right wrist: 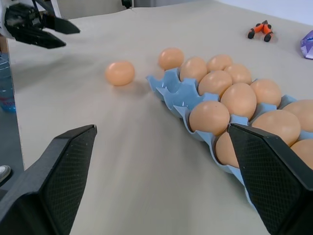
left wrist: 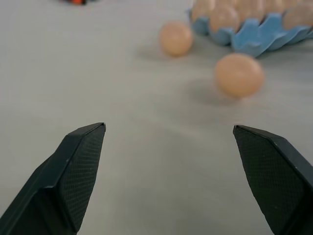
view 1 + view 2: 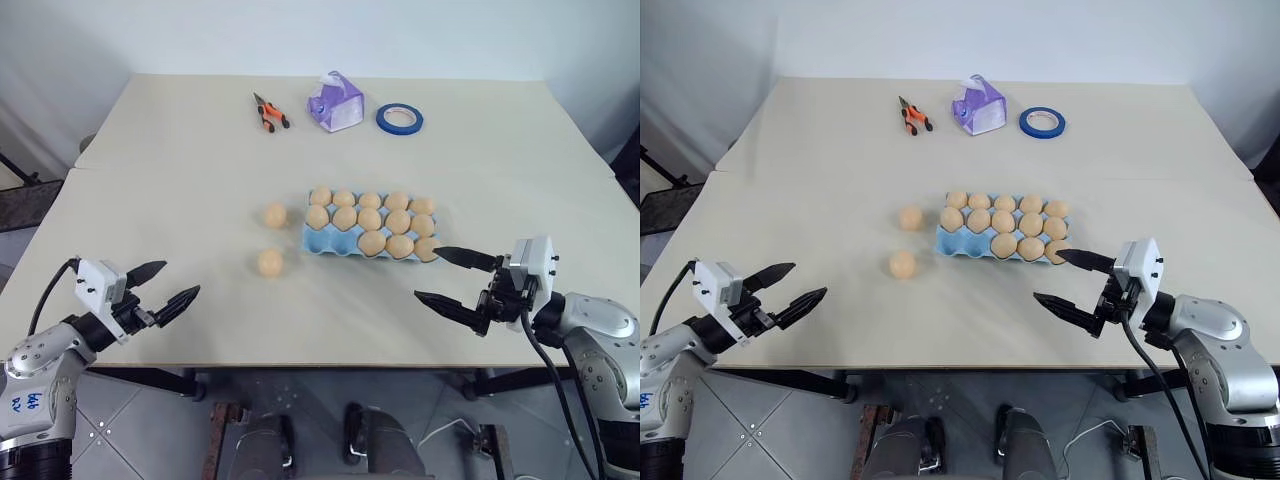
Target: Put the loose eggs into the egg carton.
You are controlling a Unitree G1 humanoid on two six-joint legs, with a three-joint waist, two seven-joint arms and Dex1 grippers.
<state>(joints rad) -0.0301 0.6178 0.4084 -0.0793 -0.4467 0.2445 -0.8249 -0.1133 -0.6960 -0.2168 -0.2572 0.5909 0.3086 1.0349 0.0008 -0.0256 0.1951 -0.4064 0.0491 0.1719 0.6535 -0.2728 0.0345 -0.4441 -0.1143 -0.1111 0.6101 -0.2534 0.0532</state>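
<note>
Both tools — left (image 3: 172,285), right (image 3: 453,279) — gape empty; two loose eggs (image 3: 270,262) beside the unlabelled egg carton (image 3: 325,243).

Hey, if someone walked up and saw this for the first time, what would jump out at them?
Probably the light blue egg carton at the middle of the table, nearly full of tan eggs, with two loose eggs lying on the bare tabletop just to its left. Next, the left gripper and right gripper, both open and empty, hovering over the near edge on either side. Along the far edge sit orange pliers, a purple tissue pack and blue tape.
</note>
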